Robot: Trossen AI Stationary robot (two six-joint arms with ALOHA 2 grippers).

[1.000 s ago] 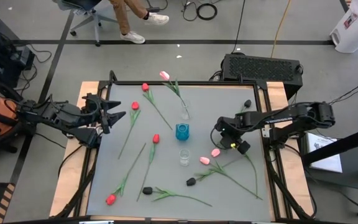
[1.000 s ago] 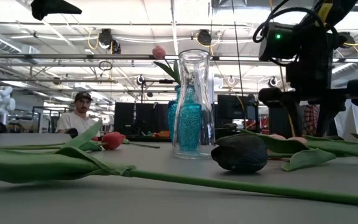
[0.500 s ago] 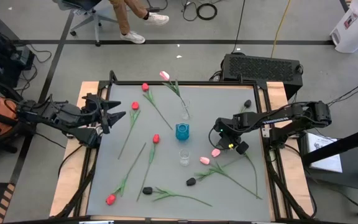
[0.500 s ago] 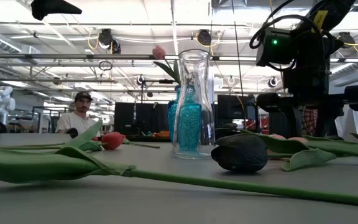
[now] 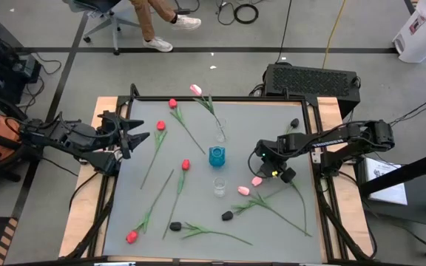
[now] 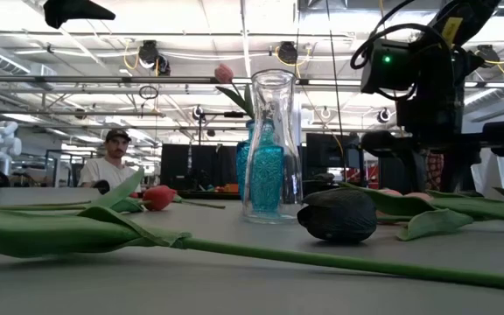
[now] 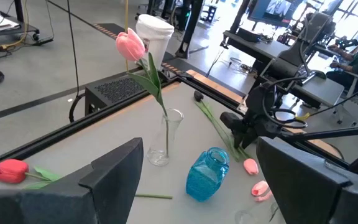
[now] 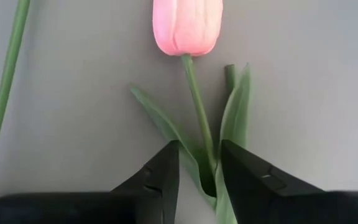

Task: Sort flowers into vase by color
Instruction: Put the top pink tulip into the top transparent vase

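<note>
Artificial tulips lie scattered on the grey table [image 5: 139, 199]: red heads [image 5: 186, 165] [image 5: 160, 125], black heads [image 5: 227, 216] [image 5: 175, 226], and two pink heads [image 5: 257, 180] [image 5: 243, 191]. One pink tulip [image 5: 196, 89] stands with its stem in the slender clear vase [image 5: 220, 134]. A blue vase [image 5: 217, 156] and a small clear glass [image 5: 220, 185] stand mid-table. My right gripper [image 5: 272, 169] is low over the pink tulip [image 8: 187, 25], closing on its stem. My left gripper [image 5: 135, 137] waits open at the table's left edge. My right gripper is closing on the pink tulip's stem [image 8: 199, 134] a short way below the head, where the two leaves [image 8: 235, 118] join it. The fingers [image 8: 160, 174] come from above, pointing down, one on each side of the stem. The tulip lies flat on the table.
The second pink tulip and long green stems [image 5: 283, 210] lie just near-side of my right gripper. A black tulip [image 6: 338, 214] lies close in the low view, in front of the clear vase [image 6: 271, 144]. A person [image 6: 112, 162] sits beyond the table.
My right gripper has shifted a little toward the table's left and down onto the pink tulip, and is still moving slowly. The flowers and vases have kept their places.
</note>
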